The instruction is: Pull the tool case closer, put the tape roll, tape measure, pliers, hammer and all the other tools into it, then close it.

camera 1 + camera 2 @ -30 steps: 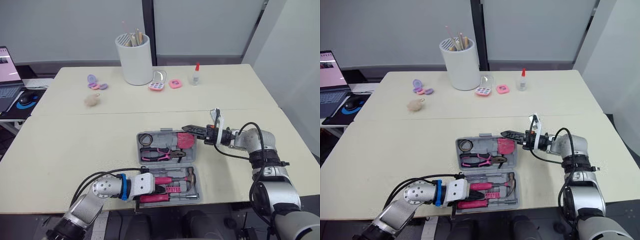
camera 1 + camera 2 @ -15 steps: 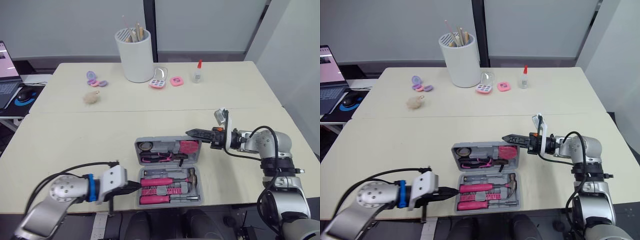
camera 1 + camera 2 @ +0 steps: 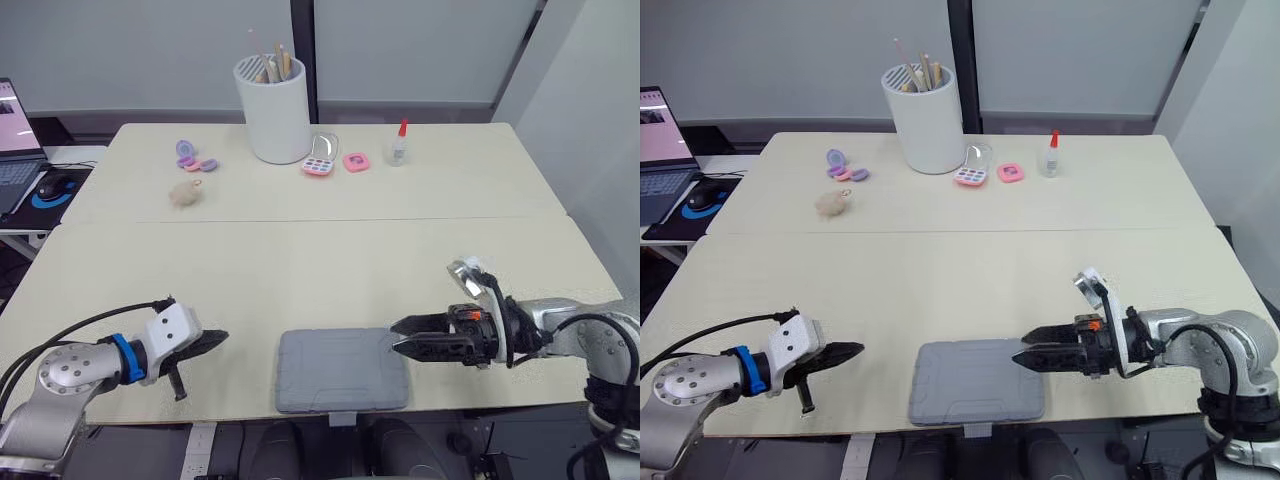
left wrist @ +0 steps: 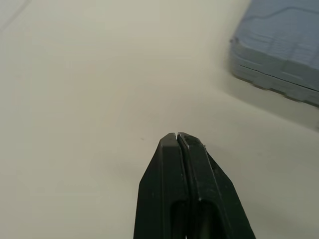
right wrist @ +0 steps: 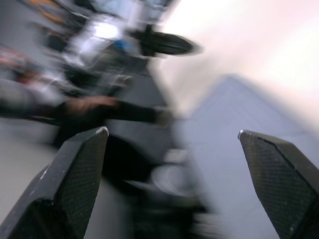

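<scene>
The right pincer (image 3: 394, 337) is hanging with its two black fingers spread apart, holding nothing, its tips over the right-hand end of the tool case (image 3: 343, 370). They are not touching the lid. The left pincer (image 3: 218, 338) is pressed together, also empty, pointing at the case from the other side with bare tabletop (image 3: 300, 270) between them.

The grey case is lying flat and shut at the near edge of the tabletop, between the two arms. No loose tools are showing around it. Its latch tab (image 3: 340, 417) is jutting past the edge.

What could be going wrong here: the case is sitting so close to the edge that a sideways nudge or downward press from the spread fingers could be sliding or tipping it off. I also cannot see whether the latch is snapped, so the lid could be springing open if jolted.

The right forearm is reaching in low and nearly level from the right side. The left forearm is lying low too, angled inward toward the case.

Far back, a white cup (image 3: 273, 110) of sticks is standing well apart.
</scene>
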`<state>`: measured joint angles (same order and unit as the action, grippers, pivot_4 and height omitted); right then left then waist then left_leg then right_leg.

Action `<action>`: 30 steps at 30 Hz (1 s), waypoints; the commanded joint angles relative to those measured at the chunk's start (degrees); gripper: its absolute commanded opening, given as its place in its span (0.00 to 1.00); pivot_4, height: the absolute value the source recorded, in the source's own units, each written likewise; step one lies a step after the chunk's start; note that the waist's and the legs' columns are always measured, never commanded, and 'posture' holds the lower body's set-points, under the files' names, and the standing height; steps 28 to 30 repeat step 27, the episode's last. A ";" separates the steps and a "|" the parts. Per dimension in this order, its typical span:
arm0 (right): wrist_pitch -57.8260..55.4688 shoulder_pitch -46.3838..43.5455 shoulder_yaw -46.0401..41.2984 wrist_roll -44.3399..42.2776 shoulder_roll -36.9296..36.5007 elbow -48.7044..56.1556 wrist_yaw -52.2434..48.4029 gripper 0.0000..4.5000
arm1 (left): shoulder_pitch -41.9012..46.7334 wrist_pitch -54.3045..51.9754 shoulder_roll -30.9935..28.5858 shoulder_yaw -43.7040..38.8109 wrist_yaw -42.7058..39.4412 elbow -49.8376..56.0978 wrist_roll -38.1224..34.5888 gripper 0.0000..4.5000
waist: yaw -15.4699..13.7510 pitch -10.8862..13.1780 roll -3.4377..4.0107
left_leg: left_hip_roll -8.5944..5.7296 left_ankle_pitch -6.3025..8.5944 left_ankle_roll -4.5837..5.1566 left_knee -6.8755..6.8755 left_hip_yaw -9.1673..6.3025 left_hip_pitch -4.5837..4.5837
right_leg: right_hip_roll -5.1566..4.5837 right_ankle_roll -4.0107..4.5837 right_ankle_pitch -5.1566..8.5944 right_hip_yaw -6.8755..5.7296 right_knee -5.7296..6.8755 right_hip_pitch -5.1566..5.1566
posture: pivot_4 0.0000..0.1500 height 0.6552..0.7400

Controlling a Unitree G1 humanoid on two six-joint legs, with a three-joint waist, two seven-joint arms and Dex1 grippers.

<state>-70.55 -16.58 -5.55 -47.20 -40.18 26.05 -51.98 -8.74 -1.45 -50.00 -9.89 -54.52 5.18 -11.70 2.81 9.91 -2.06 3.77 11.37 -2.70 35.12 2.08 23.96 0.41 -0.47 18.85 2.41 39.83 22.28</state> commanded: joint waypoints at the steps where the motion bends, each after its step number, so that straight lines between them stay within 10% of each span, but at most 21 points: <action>1: 30.12 1.45 4.21 20.21 -3.04 -4.78 1.98 1.00 | 1.95 2.86 0.90 -3.21 1.47 -2.97 -0.54 0.13 | 0.16 0.00 -0.05 | 0.00 0.00 0.00 0.00 0.01 -0.03 | 0.01 0.00 0.00 0.01 0.00 -0.01 | 1.00 1.00; 13: 69.19 1.47 3.61 36.43 -5.70 -32.23 -2.41 1.00 | 10.91 6.21 2.20 -2.92 0.49 -13.57 -1.90 0.99 | -0.29 0.02 -0.07 | -0.05 -0.01 -0.01 -0.01 0.11 -0.05 | 0.03 0.29 -0.17 0.04 0.07 -0.03 | 1.00 1.00; 30: 71.63 3.09 3.31 37.63 -4.09 -33.74 -0.14 1.00 | 17.24 12.13 4.67 -0.84 9.18 -21.99 6.33 0.99 | -0.89 0.02 -0.06 | -0.06 -0.01 -0.02 0.05 0.11 -0.10 | 0.01 0.28 -0.19 0.04 0.15 -0.10 | 1.00 1.00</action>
